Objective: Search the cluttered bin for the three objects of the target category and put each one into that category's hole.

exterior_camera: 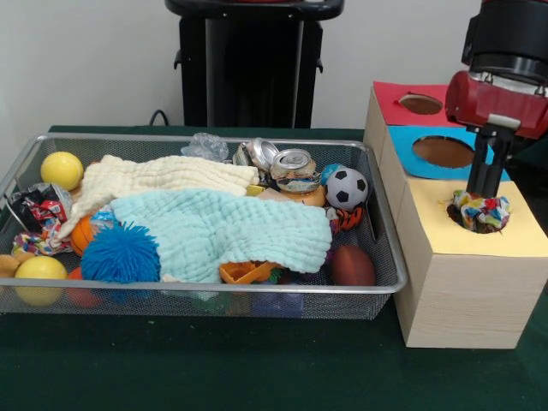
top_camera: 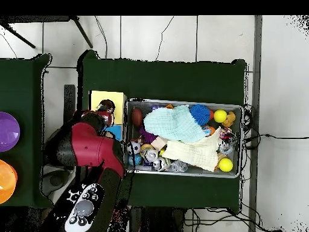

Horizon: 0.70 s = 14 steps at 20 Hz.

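Note:
A knotted cloth toy in red, blue, yellow and white sits in the round hole of the yellow-topped wooden box, partly sticking out. My gripper is tilted above it and reaches the toy's top. In the overhead view the gripper is over the yellow box, left of the bin. The wire mesh bin is full of clutter. A multicoloured cloth piece lies at its left end, partly under a foil wrapper.
Blue-topped and red-topped boxes with holes stand behind the yellow one. The bin holds a cream towel, a light blue towel, a blue spiky ball, yellow balls, cans, a soccer ball and a brown football.

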Motion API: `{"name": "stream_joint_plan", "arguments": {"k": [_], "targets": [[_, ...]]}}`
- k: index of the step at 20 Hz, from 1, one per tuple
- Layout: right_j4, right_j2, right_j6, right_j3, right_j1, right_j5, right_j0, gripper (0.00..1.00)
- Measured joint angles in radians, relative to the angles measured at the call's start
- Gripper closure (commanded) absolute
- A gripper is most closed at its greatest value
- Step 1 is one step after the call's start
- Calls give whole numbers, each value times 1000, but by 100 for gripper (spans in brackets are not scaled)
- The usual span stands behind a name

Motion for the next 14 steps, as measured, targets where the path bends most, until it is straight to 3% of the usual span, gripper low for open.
{"name": "stream_joint_plan", "arguments": {"k": [14], "targets": [[-1,9,0,0,60,-24,-5,100]]}}
